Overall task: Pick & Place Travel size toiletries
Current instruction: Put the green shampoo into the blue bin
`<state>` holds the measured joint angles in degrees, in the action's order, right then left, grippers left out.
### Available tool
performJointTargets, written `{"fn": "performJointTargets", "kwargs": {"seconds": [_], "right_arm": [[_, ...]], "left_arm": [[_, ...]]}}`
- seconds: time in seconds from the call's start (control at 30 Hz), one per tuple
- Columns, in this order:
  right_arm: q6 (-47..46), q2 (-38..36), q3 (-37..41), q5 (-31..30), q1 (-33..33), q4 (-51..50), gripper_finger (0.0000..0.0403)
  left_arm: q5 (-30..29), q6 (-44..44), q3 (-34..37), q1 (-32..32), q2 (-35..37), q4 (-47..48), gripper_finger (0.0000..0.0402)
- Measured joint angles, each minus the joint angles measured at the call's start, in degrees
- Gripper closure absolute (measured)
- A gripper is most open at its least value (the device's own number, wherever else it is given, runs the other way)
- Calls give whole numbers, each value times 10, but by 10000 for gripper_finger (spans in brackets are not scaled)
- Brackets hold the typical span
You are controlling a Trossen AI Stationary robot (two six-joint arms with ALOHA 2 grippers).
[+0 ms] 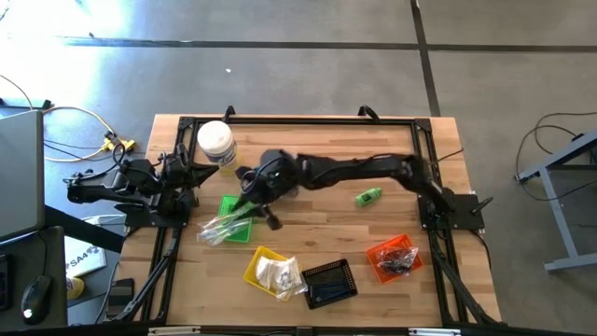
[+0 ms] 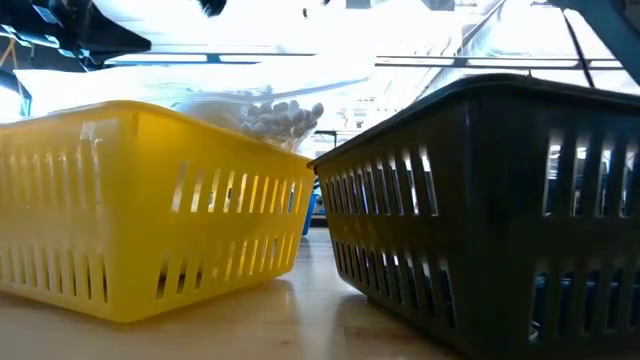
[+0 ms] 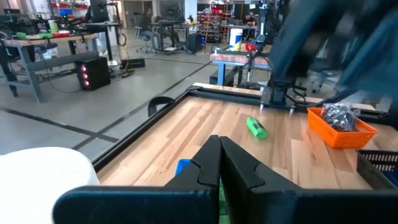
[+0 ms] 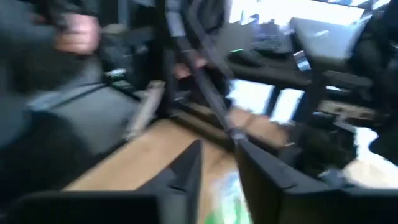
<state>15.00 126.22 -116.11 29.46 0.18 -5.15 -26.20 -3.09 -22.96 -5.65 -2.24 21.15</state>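
Note:
My right arm reaches across the table, and its gripper [image 1: 258, 207] hangs over the green basket [image 1: 227, 203] with its fingers open [image 4: 217, 171], holding nothing that I can see. Clear plastic sachets [image 1: 222, 228] lie in that basket and stick out over its left rim. One small green bottle [image 1: 368, 196] [image 3: 255, 127] lies on its side on the wood. White packets [image 1: 276, 273] [image 2: 280, 116] fill the yellow basket [image 1: 262, 265]. Small dark pieces [image 1: 397, 260] sit in the orange basket [image 1: 390, 254] [image 3: 341, 129]. My left gripper [image 1: 191, 175] [image 3: 219, 155] waits shut at the table's left edge.
The big white-lidded jar [image 1: 216, 143] stands near the far left corner, close to my left gripper. A black basket [image 1: 328, 281] [image 2: 500, 200] sits at the near edge beside the yellow one [image 2: 150, 230]. A black frame [image 1: 298, 121] borders the table. Bare wood lies around the green bottle.

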Motion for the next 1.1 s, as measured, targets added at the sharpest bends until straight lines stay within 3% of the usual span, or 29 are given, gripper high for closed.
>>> {"fn": "performJointTargets", "kwargs": {"seconds": [0.13,0.2,0.37,0.7,1.1], "right_arm": [[-5,-64,18,67,-14,-59,382],[-17,-101,42,71,-22,-64,394],[-56,-219,164,39,-50,5,400],[-194,-482,599,-45,-118,300,400],[-243,-660,894,-122,-129,386,400]], "left_arm": [[0,-1,0,0,0,1,401],[0,-1,0,0,0,5,401],[0,-2,0,0,0,9,402],[0,-2,0,0,0,9,402],[0,-2,0,0,0,9,401]]}}
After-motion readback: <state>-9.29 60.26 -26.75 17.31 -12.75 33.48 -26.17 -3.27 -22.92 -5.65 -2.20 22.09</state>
